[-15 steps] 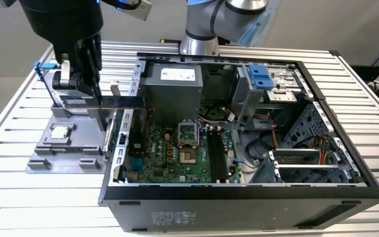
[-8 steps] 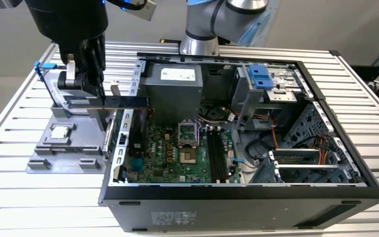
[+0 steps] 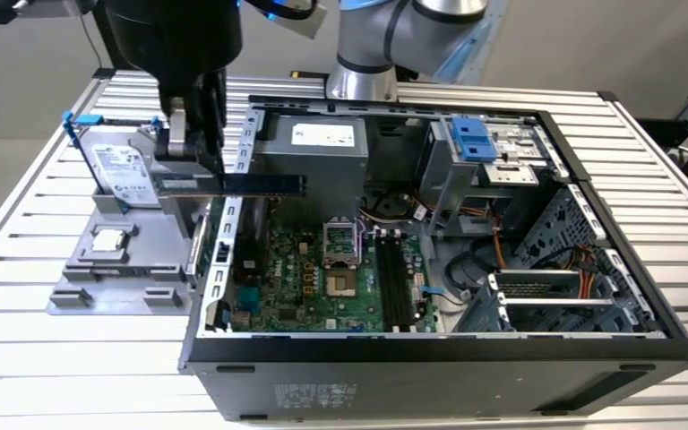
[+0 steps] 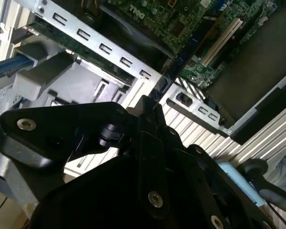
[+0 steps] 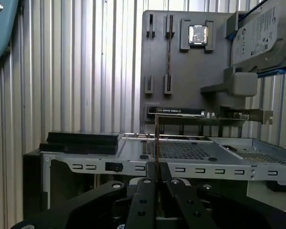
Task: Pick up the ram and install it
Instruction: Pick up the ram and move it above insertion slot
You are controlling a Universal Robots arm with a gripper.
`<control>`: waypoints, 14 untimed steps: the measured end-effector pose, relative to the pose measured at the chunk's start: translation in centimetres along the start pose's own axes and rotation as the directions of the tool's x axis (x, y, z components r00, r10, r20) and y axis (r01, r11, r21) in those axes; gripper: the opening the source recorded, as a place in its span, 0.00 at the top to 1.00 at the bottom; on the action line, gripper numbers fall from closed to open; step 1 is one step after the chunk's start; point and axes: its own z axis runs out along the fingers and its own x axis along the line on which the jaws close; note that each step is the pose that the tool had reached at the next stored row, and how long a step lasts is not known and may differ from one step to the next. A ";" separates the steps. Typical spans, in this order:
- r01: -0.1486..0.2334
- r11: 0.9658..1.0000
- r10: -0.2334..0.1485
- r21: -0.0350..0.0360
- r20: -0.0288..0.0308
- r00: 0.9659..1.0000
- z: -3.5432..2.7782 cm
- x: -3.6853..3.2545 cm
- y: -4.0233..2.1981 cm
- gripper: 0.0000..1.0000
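Case wall (image 3: 229, 219) beneath ram (image 3: 266, 184); motherboard (image 3: 302, 282) unobstructed.

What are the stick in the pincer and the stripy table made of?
The ram, gripped in the pincer, looks like rigid circuit board, dull-finished: thin, flat, dark and straight. The table looks like bare metal, probably aluminium: silvery ribbed slats with a soft sheen.

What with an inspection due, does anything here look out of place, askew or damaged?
Nothing looks damaged or spilled. The one thing away from a resting place is the ram, clamped level in the gripper over the open case's edge, not seated.
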 end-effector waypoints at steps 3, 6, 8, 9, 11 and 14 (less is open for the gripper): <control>0.000 1.000 0.000 0.000 0.000 1.000 -0.03 -0.09 -1.36 1.00; 0.000 1.000 0.000 0.000 0.000 1.000 -0.07 -0.21 -2.74 1.00; 0.000 1.000 0.000 0.000 0.000 1.000 -0.08 -0.27 -3.65 1.00; 0.000 1.000 0.000 0.000 0.000 1.000 -0.10 -0.29 -4.09 1.00; 0.000 1.000 0.000 0.000 0.000 1.000 -0.12 -0.36 -4.99 1.00; 0.000 1.000 0.000 0.000 0.000 1.000 -0.15 -0.45 -6.35 1.00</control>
